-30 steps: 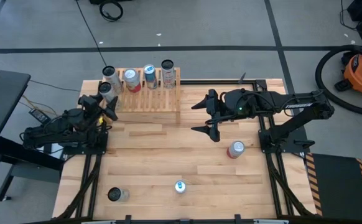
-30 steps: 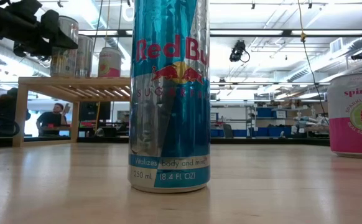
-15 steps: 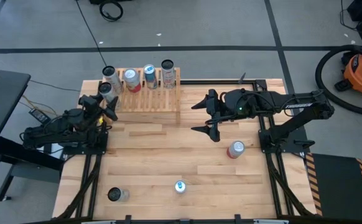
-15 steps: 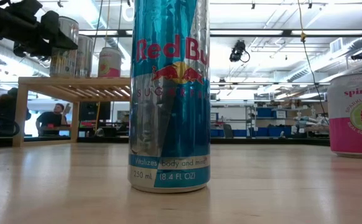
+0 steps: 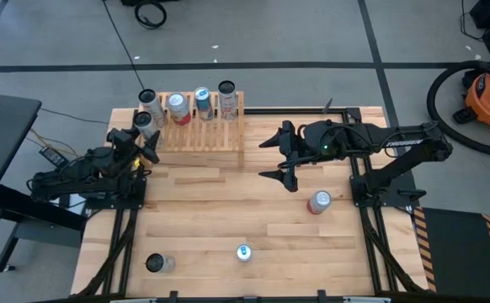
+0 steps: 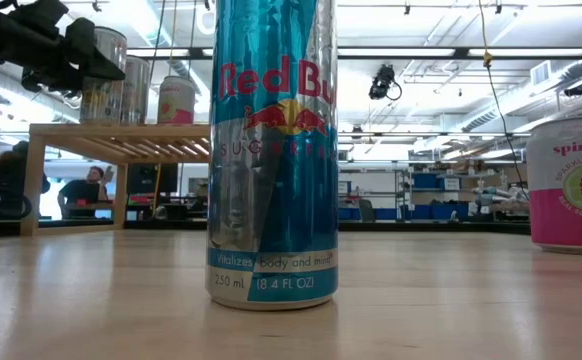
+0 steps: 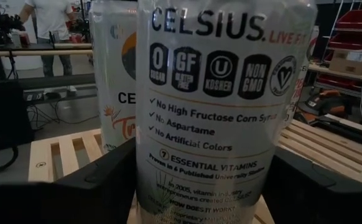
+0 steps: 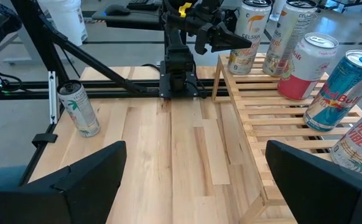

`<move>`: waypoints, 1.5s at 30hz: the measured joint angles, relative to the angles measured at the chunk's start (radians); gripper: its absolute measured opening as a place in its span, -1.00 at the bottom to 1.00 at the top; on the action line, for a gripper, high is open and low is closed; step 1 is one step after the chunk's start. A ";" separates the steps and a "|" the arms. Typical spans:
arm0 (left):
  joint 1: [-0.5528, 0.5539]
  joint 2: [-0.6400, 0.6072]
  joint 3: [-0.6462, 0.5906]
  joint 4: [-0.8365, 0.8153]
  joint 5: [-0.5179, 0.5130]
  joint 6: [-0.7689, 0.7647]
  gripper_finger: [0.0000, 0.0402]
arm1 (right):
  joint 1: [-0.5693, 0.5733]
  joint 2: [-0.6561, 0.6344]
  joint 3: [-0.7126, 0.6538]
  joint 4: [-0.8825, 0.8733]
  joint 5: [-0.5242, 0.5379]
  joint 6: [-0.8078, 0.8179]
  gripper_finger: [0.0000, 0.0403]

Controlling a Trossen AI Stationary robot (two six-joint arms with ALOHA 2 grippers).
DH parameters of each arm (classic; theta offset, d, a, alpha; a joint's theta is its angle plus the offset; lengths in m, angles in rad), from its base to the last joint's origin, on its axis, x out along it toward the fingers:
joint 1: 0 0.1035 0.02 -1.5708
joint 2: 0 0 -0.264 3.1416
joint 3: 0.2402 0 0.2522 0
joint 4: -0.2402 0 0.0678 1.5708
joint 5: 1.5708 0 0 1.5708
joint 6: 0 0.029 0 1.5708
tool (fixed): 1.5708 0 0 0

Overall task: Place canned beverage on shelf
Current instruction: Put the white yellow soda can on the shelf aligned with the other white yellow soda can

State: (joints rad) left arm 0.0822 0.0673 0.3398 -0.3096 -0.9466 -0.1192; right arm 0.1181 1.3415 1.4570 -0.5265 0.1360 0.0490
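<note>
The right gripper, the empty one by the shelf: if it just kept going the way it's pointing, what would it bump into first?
Probably nothing nearby. The right gripper, open and empty, points across bare tabletop alongside the shelf. Farthest along that line stands the left arm's base, though depth is hard to judge.

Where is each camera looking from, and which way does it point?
High view: above the table, looking straight down; both arms show, with the left tool at the shelf.
Low view: at tabletop height, facing a Red Bull can; an arm shows top left.
Left wrist view: on the left arm, its fingers around a Celsius can.
Right wrist view: on the right arm, open fingers low, facing across the table.
Shared: the shelf shows in all four.
</note>
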 joint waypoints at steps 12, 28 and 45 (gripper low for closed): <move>0.000 -0.001 0.000 0.001 0.000 0.011 0.76 | 0.000 0.000 0.000 -0.007 0.000 0.000 0.96; 0.000 0.000 0.000 0.013 0.028 0.024 0.78 | 0.000 0.000 0.000 -0.008 0.000 0.000 0.96; 0.000 0.000 0.000 0.014 0.028 0.027 0.78 | 0.000 0.000 0.000 -0.007 0.000 0.007 0.96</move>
State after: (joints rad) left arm 0.0820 0.0673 0.3401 -0.2959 -0.9188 -0.0925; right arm 0.1181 1.3415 1.4567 -0.5335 0.1356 0.0561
